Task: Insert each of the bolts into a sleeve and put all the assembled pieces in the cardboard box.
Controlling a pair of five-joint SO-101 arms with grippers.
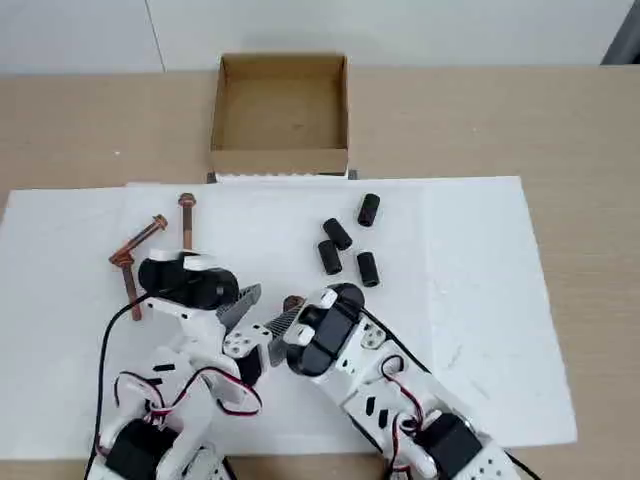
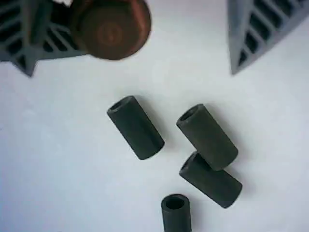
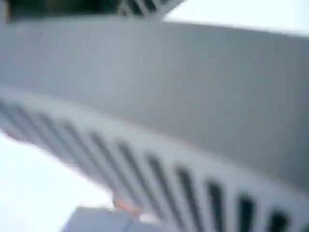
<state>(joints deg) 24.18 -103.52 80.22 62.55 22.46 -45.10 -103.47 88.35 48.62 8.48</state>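
**Desk editor:** Two arms low in the frame, over a white sheet. Where is your bolt?

**Caption writer:** The bolt (image 2: 111, 29) shows its copper head at the upper left of the left wrist view, touching a grey ribbed piece there. In the high view you find it at lower centre, between the tips of the two arms.

**Desk editor:** And your left gripper?

**Caption writer:** The left gripper (image 1: 262, 308) stands released. In its wrist view the two grey tips sit well apart at the upper corners, the bolt beside one and clear of the other. Whether anything grips the bolt, you cannot tell.

**Desk editor:** The right gripper?

**Caption writer:** The right gripper (image 1: 290, 314) points toward the left one, just beside the bolt. You cannot tell whether it is clenched or released.

**Desk editor:** The sleeves?

**Caption writer:** Four black sleeves (image 2: 135, 126) lie on the white sheet (image 1: 470, 300) beyond both grippers, right of centre in the high view. Two of them touch and the others lie near.

**Desk editor:** Anything else for you?

**Caption writer:** Three more bolts (image 1: 140, 238) lie at the left of the sheet, well apart from the sleeves. The cardboard box (image 1: 282, 160) stands at top centre on the desk (image 1: 560, 120), at the sheet's far edge.
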